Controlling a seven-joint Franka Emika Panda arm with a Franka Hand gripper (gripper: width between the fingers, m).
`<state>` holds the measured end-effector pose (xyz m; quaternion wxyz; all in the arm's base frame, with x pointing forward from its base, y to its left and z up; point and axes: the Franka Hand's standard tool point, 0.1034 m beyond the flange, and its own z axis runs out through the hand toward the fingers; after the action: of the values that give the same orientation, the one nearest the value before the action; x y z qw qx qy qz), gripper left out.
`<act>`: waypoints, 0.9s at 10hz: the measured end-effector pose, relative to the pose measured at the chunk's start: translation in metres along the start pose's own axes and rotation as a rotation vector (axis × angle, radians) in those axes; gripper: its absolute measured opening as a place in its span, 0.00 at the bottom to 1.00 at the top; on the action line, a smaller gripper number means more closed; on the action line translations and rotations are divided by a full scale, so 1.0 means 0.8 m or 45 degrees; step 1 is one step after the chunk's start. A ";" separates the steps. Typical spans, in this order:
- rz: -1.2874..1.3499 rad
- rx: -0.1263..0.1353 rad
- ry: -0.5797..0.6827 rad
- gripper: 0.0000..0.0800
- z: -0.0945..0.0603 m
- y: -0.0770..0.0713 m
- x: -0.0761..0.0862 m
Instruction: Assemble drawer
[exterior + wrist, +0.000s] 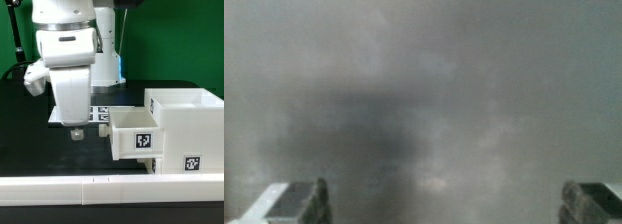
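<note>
The white drawer case (188,128) stands at the exterior view's right, with marker tags on its front. The smaller white drawer box (134,134) sits partly pushed into its open side and sticks out toward the exterior view's left. My gripper (75,131) hangs just to the left of the drawer box, low over the black table, apart from the box. In the wrist view my gripper (446,205) shows two fingertips (295,203) far apart, open and empty, over a blurred grey surface.
The marker board (101,114) lies on the table behind my gripper and the drawer box. A long white rail (90,186) runs along the front edge. A green backdrop stands behind the arm.
</note>
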<state>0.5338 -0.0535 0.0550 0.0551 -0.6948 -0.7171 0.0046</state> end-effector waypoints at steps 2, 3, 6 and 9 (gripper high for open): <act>0.067 -0.002 0.009 0.81 -0.001 0.004 0.027; 0.106 -0.001 0.007 0.81 -0.001 0.006 0.045; 0.240 0.005 0.013 0.81 0.003 0.008 0.104; 0.322 0.003 0.010 0.81 0.002 0.009 0.113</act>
<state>0.5381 0.0366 0.0595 0.0578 -0.7796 -0.6235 0.0096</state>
